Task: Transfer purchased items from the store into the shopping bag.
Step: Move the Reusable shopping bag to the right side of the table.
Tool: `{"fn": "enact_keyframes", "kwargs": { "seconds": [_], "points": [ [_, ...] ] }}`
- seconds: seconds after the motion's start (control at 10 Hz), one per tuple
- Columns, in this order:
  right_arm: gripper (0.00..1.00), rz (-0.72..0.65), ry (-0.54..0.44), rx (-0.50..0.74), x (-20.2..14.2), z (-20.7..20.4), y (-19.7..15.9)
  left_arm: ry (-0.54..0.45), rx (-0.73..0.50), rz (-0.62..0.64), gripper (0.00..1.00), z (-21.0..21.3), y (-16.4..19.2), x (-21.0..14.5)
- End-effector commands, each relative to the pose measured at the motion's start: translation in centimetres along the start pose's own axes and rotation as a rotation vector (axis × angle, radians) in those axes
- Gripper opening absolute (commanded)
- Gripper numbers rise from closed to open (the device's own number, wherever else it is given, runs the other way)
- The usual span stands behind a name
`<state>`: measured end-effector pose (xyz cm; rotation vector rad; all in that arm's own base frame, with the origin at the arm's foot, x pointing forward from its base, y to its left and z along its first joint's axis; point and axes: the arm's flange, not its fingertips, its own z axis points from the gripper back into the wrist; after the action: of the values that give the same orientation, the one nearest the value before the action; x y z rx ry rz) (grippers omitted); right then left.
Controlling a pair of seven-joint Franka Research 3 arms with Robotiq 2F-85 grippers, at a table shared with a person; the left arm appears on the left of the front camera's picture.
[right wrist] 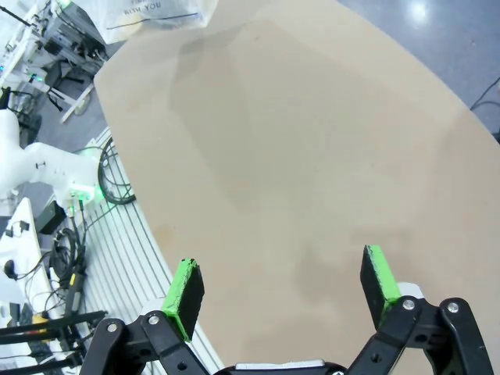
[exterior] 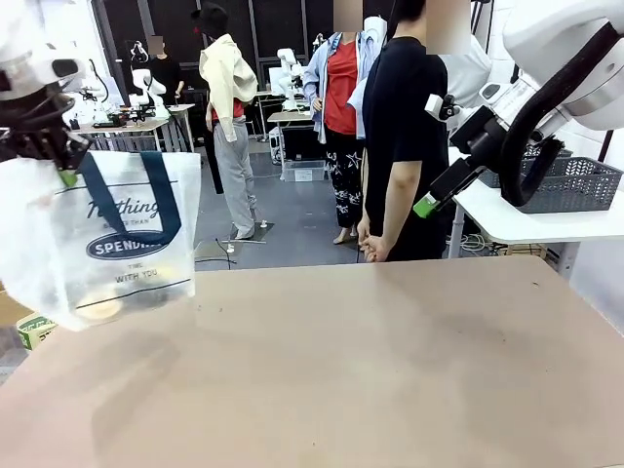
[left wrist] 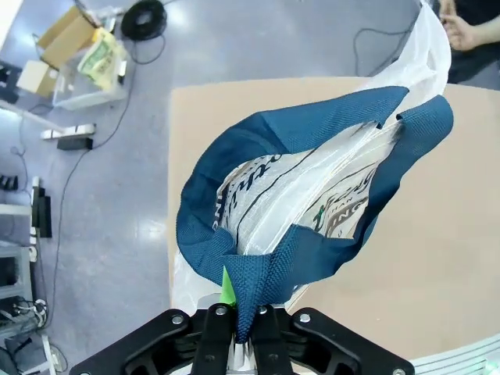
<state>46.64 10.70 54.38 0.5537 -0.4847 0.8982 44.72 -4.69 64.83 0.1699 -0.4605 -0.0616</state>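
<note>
The left gripper [left wrist: 234, 332] is pinching the navy handle [left wrist: 312, 234] of the shopping bag [exterior: 97, 244], which is hanging above the desk's [exterior: 370, 370] left edge, while the right gripper [right wrist: 281, 285] is hovering wide open and empty, so the thin strap could be slipping free and dropping the bag.

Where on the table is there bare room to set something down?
Nearly all of the tan wooden table is bare, from its far edge by the person in black to the near edge. The translucent white plastic shopping bag, hanging from the left gripper, crowds the left corner.
</note>
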Motion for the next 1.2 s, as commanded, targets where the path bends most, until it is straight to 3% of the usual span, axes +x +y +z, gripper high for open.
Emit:
{"fn": "enact_keyframes", "kwargs": {
  "seconds": [0.0, 0.3, 1.1],
  "points": [
    [1.00, -0.003, 0.003, 0.015, 0.2, 0.2, 0.0, -0.077, 0.069, 0.079, 0.00, 0.4, 1.2, -1.5],
    [1.00, -0.003, 0.003, 0.015, 0.2, 0.2, 0.0, -0.081, 0.130, 0.205, 0.00, -1.3, 3.1, -3.4],
    [1.00, -0.003, 0.003, 0.015, 0.2, 0.2, 0.0, -0.080, 0.169, 0.376, 0.00, -4.2, 4.2, -6.6]
  ]
}}
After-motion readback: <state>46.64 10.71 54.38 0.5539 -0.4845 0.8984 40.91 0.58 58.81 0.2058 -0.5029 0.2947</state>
